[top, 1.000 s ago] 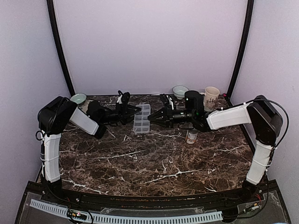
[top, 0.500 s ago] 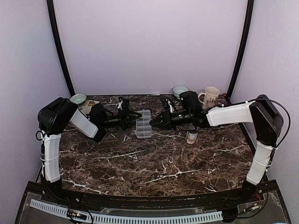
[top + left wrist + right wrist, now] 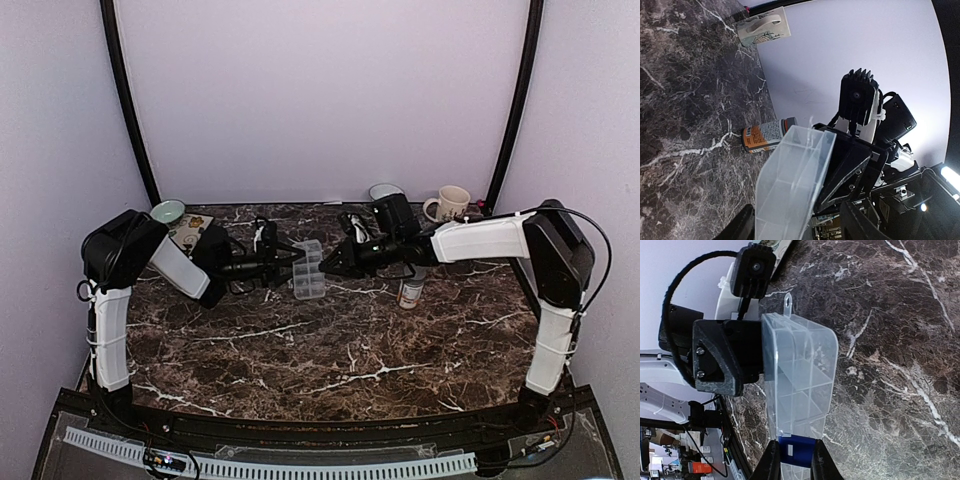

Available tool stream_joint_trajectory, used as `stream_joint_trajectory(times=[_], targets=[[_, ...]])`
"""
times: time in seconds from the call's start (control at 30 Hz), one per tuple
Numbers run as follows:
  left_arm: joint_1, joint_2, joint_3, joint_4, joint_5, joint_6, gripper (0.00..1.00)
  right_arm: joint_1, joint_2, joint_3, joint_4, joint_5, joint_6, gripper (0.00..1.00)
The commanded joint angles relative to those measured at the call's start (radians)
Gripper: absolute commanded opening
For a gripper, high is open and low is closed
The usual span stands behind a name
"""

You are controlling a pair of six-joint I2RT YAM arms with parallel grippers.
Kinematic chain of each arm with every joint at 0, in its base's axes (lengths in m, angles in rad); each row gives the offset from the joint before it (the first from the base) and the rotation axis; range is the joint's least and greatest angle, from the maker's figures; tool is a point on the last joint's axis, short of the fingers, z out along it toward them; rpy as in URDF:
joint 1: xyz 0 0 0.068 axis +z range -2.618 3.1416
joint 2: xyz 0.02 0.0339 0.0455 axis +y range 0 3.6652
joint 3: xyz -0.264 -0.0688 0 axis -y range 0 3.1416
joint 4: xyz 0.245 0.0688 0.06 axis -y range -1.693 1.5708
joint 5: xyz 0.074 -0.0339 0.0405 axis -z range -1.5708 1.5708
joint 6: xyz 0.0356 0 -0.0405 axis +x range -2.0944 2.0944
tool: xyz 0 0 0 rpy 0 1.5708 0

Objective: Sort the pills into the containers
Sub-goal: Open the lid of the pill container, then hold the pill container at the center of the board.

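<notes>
Apparently raised off the table (image 3: pixel 330 350), a little toward 12 o'clock from centre: box (image 3: pixel 308 270), clear, tilted. Pinched midway along one long side by right gripper (image 3: pixel 792 460), drawn narrow and clamped on the rim. Flanked at 9 o'clock by left gripper (image 3: pixel 283 262), spread wide with the other long side at the gap. Cannot tell whether touching either finger there.

Could sag or swing down, hanging from one thin-edge pinch with no firm hold at the far side. Could twist in that pinch, being smooth plastic gripped off-centre. Could spill any pills inside if tipped further with the lid unlatched. Could knock the bottle (image 3: pixel 410 292), standing at 4 o'clock from the box beneath the right arm, if lowered carelessly.

No pills made out anywhere: too small, or absent. Hard to read: latch, lid position, contents of the compartments (image 3: pixel 805 385). Cut off at the left wrist view's lower edge: most of both fingers. In plain view from above: both box ends.
</notes>
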Motion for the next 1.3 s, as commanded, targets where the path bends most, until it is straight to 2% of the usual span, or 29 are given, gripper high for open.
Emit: stream_joint_trajectory(times=[0.0, 0.07, 0.1, 0.13, 0.77, 1.1, 1.2, 1.27], targets=[[-0.009, -0.021, -0.027, -0.042, -0.009, 0.058, 0.59, 0.001, 0.048, 0.035, -0.073, 0.083, -0.05, 0.03], [-0.008, -0.021, -0.036, -0.062, -0.023, 0.072, 0.65, 0.001, 0.058, 0.043, -0.098, 0.096, -0.055, 0.03], [-0.008, -0.021, -0.038, -0.072, -0.027, 0.078, 0.71, 0.001, 0.062, 0.048, -0.109, 0.106, -0.057, 0.02], [-0.009, -0.021, -0.039, -0.077, -0.03, 0.085, 0.72, 0.001, 0.067, 0.053, -0.127, 0.115, -0.063, 0.02], [0.028, -0.089, -0.099, -0.292, -0.079, 0.255, 0.76, 0.0, 0.088, 0.154, -0.299, 0.185, -0.105, 0.0], [0.025, -0.134, -0.024, -0.364, -0.089, 0.269, 0.76, 0.014, 0.132, 0.253, -0.446, 0.271, -0.154, 0.0], [0.018, -0.142, 0.074, -0.499, -0.097, 0.325, 0.92, 0.02, 0.137, 0.262, -0.459, 0.281, -0.156, 0.0], [0.008, -0.139, 0.163, -0.62, -0.104, 0.384, 0.97, 0.023, 0.141, 0.268, -0.461, 0.285, -0.157, 0.0]])
